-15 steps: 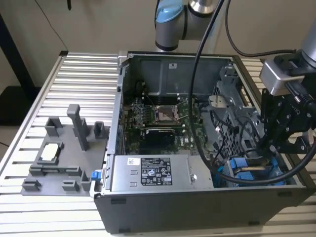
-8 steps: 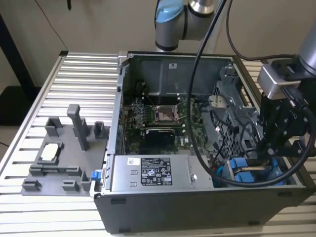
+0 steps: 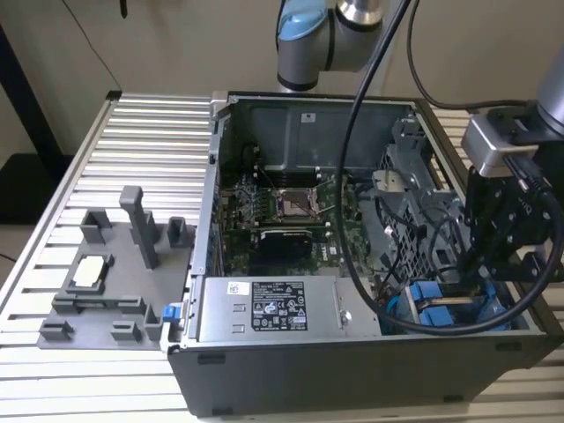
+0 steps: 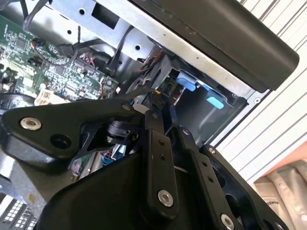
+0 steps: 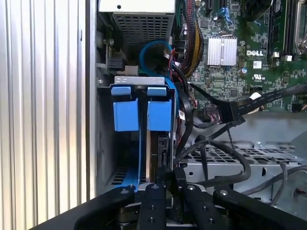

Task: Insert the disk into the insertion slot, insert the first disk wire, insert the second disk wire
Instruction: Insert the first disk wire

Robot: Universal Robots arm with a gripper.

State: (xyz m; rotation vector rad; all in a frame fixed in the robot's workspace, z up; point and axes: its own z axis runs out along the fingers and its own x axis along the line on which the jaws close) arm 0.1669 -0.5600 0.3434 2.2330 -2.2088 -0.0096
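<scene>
The disk stands on edge in its blue carrier inside the insertion slot, a bay of the grey drive cage. A second blue-fronted carrier sits beside it. My gripper hangs over the cage at the exterior view's right. Its fingers are drawn together on a small black connector of a disk wire, held against the disk's upper edge. A blue flat wire loops from the mainboard side and runs down along the carriers.
The open computer case lies on a slatted aluminium table. The silver labelled power-supply box lies beside the cage, the green mainboard behind it. Black cable bundles cross the cage top. A grey parts fixture stands at the exterior view's left.
</scene>
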